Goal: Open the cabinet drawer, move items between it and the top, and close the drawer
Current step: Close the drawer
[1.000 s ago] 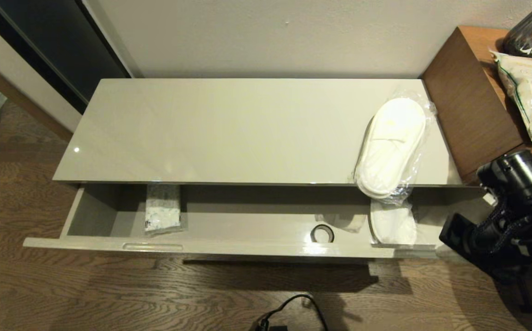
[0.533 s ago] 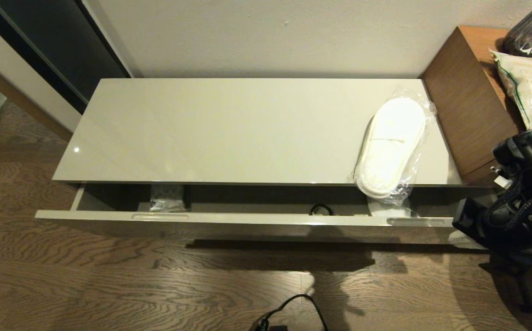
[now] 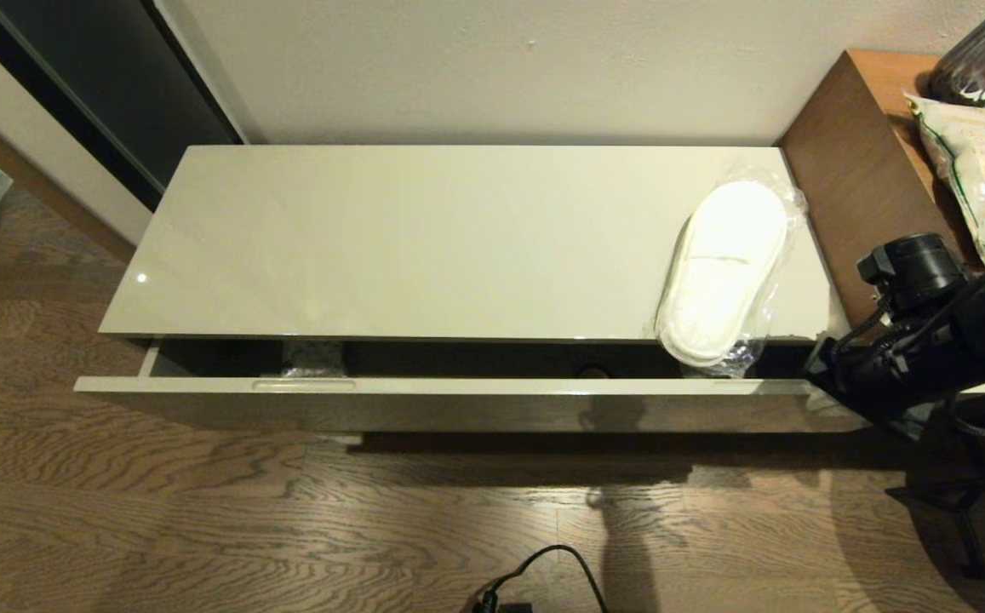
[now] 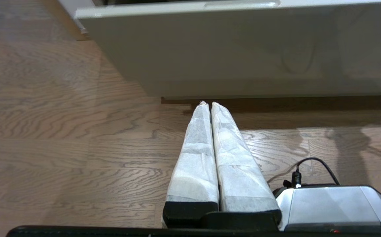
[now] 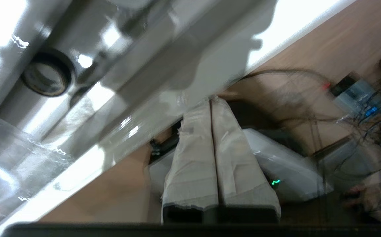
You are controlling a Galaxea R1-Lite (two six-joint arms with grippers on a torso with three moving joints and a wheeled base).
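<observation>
The cabinet drawer stands open only by a narrow gap under the top. A bagged pair of white slippers lies at the top's right end, overhanging the front edge. In the gap show slivers of the tissue pack and the black tape roll; the right wrist view shows the tape roll inside. My right gripper is shut and empty, its tips at the drawer's glossy front near its right end. The left gripper is shut and empty, low over the floor below the drawer front.
A brown wooden side unit adjoins the cabinet on the right, carrying a beige green-edged bag and a dark glass vase. A black cable lies on the wood floor in front. My right arm crowds the drawer's right corner.
The drawer has slid in from wide open to a narrow gap, hiding most of its contents. My right arm has moved toward the cabinet with the drawer front.
</observation>
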